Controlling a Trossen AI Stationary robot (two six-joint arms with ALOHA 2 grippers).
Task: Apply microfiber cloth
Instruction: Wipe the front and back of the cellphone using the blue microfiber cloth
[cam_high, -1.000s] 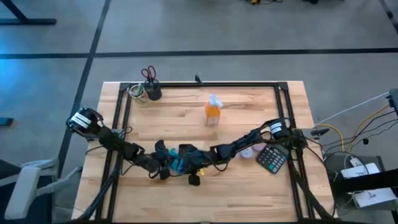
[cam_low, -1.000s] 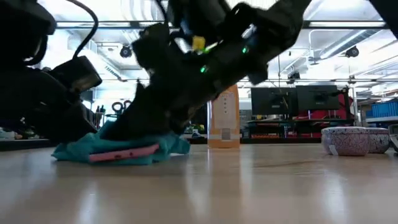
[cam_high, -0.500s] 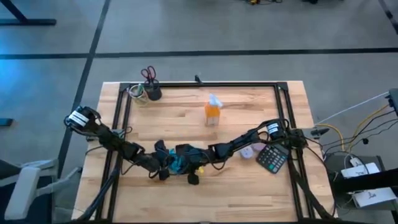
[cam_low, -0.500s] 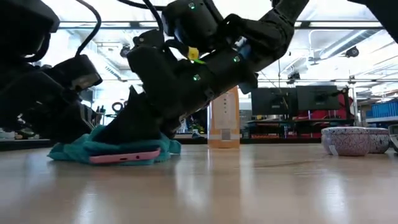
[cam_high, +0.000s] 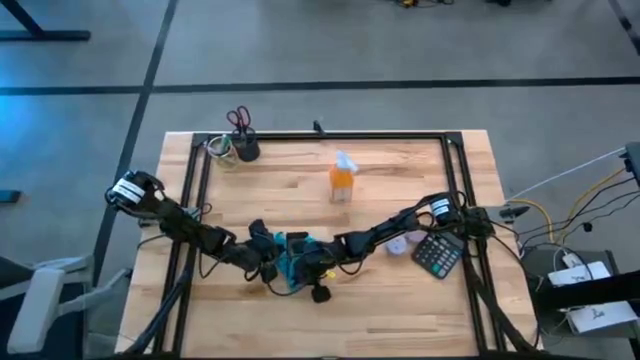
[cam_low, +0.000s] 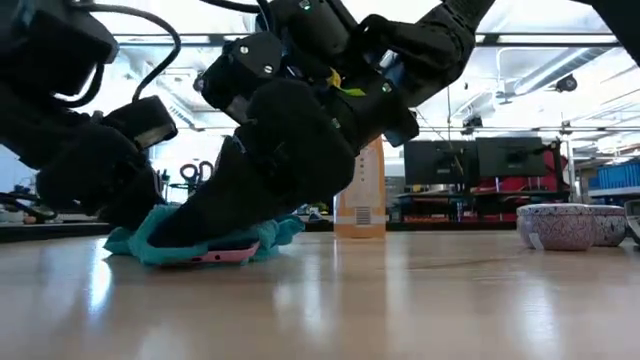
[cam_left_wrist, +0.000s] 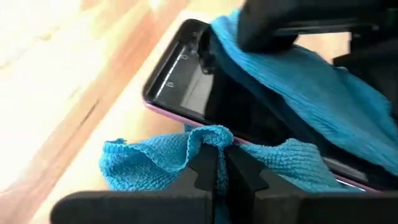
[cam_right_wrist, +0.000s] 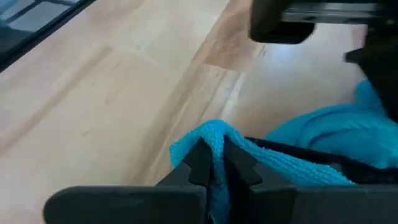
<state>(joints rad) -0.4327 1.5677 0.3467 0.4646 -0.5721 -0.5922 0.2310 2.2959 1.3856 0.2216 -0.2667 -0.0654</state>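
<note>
Turquoise cloth (cam_left_wrist: 298, 81) pinched by both grippers, left (cam_left_wrist: 217, 171) and right (cam_right_wrist: 214, 163), now dragged nearer across phone (cam_left_wrist: 205, 87), wiping under way

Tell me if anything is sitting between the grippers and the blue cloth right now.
Nothing visible does. The left gripper and the right gripper are each shut on a fold of the microfiber cloth, which drapes over the phone on the table.

Your cloth (cam_left_wrist: 311, 81) hides part of the phone (cam_left_wrist: 211, 93) — and from above, the arms cover both.
</note>
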